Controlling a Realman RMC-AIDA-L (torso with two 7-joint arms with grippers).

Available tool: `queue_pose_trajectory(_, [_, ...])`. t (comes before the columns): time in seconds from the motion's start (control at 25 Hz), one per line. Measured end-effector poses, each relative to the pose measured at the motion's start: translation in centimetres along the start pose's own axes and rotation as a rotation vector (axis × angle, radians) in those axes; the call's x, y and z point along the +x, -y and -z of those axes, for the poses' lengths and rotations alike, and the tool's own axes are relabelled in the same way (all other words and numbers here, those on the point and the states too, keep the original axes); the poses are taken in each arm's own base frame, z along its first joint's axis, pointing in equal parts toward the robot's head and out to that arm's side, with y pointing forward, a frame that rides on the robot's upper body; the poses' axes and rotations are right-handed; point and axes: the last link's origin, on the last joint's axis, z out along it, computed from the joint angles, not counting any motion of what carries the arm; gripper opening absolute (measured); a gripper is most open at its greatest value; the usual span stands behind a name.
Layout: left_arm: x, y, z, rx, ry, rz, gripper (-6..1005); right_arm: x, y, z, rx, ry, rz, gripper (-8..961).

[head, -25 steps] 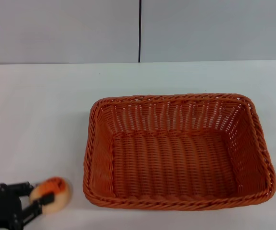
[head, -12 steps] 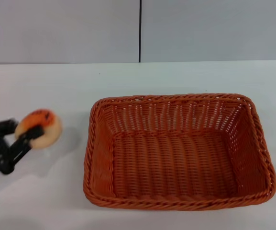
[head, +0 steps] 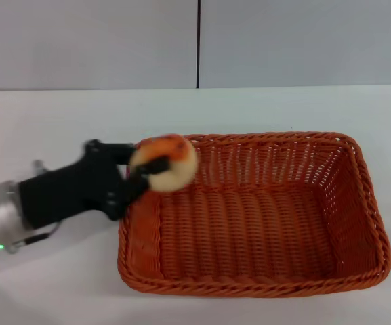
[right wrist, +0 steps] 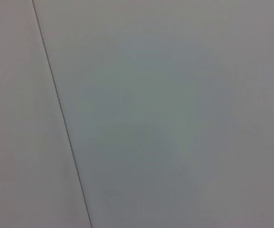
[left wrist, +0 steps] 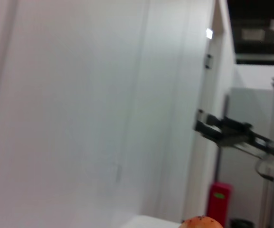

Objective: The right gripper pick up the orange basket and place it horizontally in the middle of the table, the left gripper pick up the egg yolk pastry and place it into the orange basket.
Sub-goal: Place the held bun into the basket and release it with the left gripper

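Left gripper [head: 156, 164] clamped on the egg yolk pastry [head: 165, 162], held above the left rear corner of the orange basket [head: 253, 213]; basket resting lengthwise on the table [head: 59, 128]. Right gripper out of view; pastry top [left wrist: 201, 222] visible in left wrist view.

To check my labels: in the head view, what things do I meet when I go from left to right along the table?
left hand → egg yolk pastry, held in that hand → orange basket, all over the white table.
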Motion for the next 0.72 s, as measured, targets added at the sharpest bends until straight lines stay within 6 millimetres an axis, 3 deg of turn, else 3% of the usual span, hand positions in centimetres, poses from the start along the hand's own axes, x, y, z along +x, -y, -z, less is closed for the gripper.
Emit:
queue_pose_trajectory(0.24, [-1.3, -0.4, -3.4, -0.075, 0.063, 0.022, 92, 0.1, 0.0, 0.0, 0.001, -0.001, -0.004, 501])
queue_pose_trajectory(0.56, [-1.8, -0.5, -3.4, -0.030, 0.052, 0.057, 145, 0.6, 0.0, 0.2, 0.009, -0.005, -0.020, 501])
queue_pose_trajectory(0.72, [-1.9, -0.6, -3.0, -0.027, 0.047, 0.066, 301, 0.6, 0.0, 0.2, 0.008, -0.007, -0.018, 501])
